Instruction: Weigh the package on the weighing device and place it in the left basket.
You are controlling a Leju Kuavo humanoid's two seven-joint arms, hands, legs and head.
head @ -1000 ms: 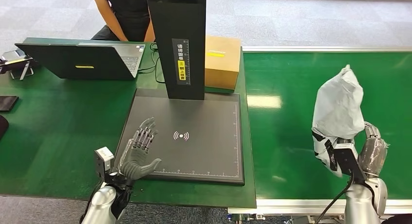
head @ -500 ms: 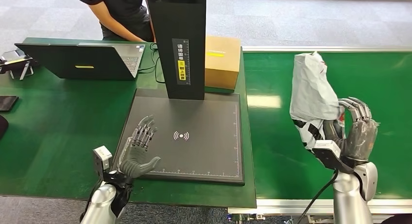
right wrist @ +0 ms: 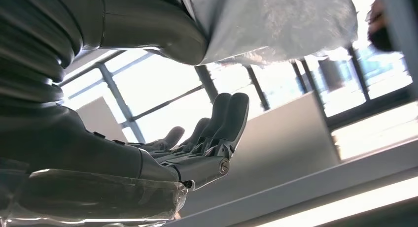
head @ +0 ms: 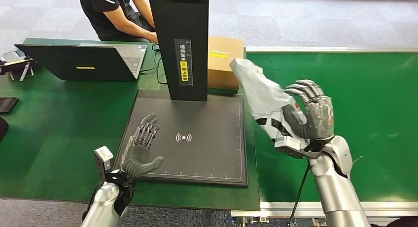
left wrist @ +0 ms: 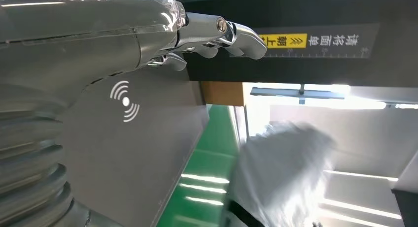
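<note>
Package, crinkled grey poly bag with black-and-white markings at lower end, was held tilted in right hand, in air over right edge of weighing device. Device: flat dark plate, white wireless symbol, black upright column bearing yellow label with Chinese characters. Left hand hovered empty over plate's near left corner, fingers spread. Table green.

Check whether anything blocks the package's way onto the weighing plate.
Nothing visible blocks it. The right hand holds the grey package at the right edge of the weighing plate. The left hand hovers over the plate's near left corner, leaving the centre bare.
</note>
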